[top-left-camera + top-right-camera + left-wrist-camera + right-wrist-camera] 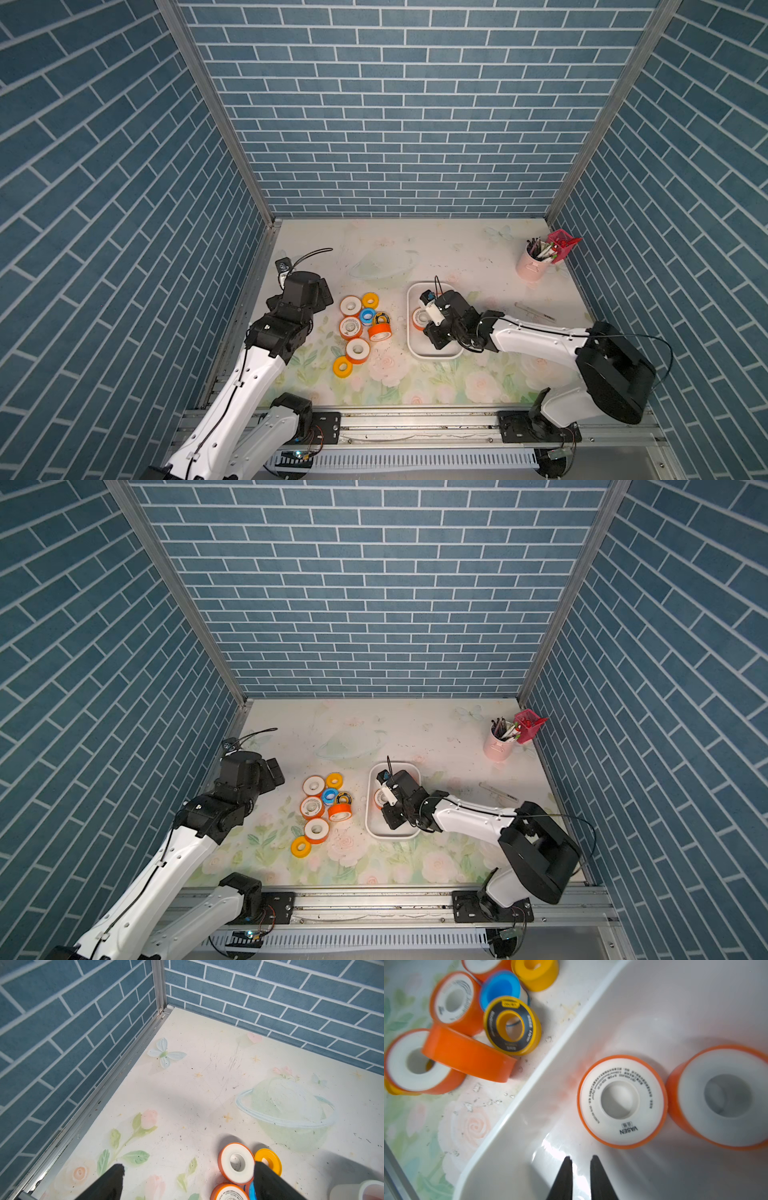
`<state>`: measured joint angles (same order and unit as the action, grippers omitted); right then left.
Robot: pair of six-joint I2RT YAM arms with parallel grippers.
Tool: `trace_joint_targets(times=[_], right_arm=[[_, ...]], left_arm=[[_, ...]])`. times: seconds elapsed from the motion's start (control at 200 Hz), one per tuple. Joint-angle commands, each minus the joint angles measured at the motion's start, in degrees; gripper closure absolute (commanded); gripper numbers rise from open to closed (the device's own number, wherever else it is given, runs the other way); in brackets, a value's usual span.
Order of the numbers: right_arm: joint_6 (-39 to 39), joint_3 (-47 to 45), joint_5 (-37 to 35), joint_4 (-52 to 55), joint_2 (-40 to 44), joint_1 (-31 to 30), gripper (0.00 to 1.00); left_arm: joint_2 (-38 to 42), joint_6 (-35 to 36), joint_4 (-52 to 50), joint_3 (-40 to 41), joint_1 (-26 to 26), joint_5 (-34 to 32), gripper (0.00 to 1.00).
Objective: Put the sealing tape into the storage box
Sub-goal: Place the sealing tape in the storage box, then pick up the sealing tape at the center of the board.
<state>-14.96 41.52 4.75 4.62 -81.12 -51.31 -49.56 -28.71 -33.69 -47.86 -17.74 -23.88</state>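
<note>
Hovering inside the storage box [529,1093]: right claw [581,1164], nearly closed, holding nothing. Two tape rolls [623,1101] apparently lie just ahead; swinging out low risks clipping them.

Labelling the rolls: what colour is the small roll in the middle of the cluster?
Blue roll, clearest in a top view.

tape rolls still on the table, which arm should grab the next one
Left, probably. Its claw is open right beside the pile, with the nearest orange roll between its fingers in the wrist view. The right claw is over the storage box, nearly shut.
</note>
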Motion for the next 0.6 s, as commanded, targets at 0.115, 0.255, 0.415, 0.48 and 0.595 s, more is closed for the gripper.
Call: trace_joint_targets(times=[0.115, 0.255, 0.415, 0.48, 0.595], right_arm=[[0.1, -7.6, -13.6, -8.6, 12.7, 0.5, 0.81], [-1.7, -14.6, -25.4, -12.8, 21.0, 1.6, 0.68], [-3.7, -21.6, -29.7, -16.0, 29.3, 3.2, 0.55], [-4.2, -23.5, -30.7, -16.7, 31.4, 3.7, 0.52], [-5.0, -25.2, -33.4, -16.6, 33.4, 4.3, 0.51]], left_arm=[[1.0, 3.6, 6.0, 1.0, -0.4, 18.6, 0.0], [-2.5, 1.7, 6.8, -1.0, -8.0, 21.2, 0.0], [-12.7, 2.8, 2.2, -6.2, -25.0, 10.6, 0.0], [-16.4, 3.9, 2.7, -6.1, -26.9, 12.0, 0.0], [-21.5, 6.1, 3.5, -5.4, -27.5, 16.4, 0.0]])
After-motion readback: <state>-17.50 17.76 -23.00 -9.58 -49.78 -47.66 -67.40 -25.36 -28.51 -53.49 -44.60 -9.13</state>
